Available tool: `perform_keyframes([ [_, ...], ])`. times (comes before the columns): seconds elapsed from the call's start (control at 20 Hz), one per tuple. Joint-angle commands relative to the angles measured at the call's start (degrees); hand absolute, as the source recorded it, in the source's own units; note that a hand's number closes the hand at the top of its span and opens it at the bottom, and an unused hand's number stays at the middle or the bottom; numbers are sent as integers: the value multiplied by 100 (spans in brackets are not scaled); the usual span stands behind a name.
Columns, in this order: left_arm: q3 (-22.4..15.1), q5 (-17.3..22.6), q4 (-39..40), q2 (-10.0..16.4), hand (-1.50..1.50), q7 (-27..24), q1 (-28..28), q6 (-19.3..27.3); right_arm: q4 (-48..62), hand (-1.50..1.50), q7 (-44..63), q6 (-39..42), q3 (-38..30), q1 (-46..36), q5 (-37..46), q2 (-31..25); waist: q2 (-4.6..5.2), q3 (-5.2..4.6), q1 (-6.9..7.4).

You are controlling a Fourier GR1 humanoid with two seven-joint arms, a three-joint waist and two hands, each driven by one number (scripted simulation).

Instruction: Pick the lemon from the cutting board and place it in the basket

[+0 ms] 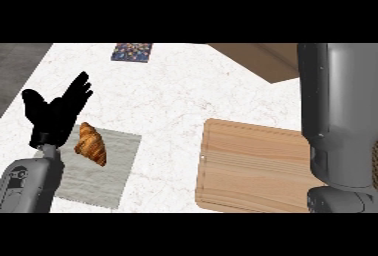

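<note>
One left hand is held upright, fingers spread; one croissant, one cutting board and one right forearm are seen, its hand apparently hidden

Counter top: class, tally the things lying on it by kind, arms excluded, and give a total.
Croissant: 1
Grey cloth: 1
Wooden cutting board: 1
Patterned flat item: 1
Tan cardboard box, partly hidden: 1
Total: 5

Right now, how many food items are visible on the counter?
1: a golden-brown croissant on the grey cloth mat, beside the open black left hand. No lemon shows on the light wooden cutting board; the grey right forearm covers its right side and may hide one.
</note>
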Motion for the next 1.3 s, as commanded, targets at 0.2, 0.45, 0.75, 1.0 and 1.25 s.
perform_keyframes([
  [0.2, 66, 9, -89, 63, 0, 23, 65, 5, 1051, 150, 890, -383, -602, -524, 737, -652, 237, 73, -39],
  [0.45, 161, 97, -51, 88, 0, -201, 414, -108, 1314, 150, 1179, -580, -917, -418, 1120, -769, 216, 74, -63],
  [0.75, 63, -119, -8, -105, 0, -204, 318, 189, 1555, 150, 746, -1052, -1335, -153, 879, -1031, 167, 83, -249],
  [1.0, 278, 26, 48, 66, 0, -1, 237, 126, 1456, 150, 299, -1274, -1552, 256, 599, -1186, 138, 85, -326],
  [1.25, 320, 65, 96, 151, 0, -44, 331, -16, 1060, 150, 186, -1892, -1569, 764, 437, -802, 122, 84, -354],
])
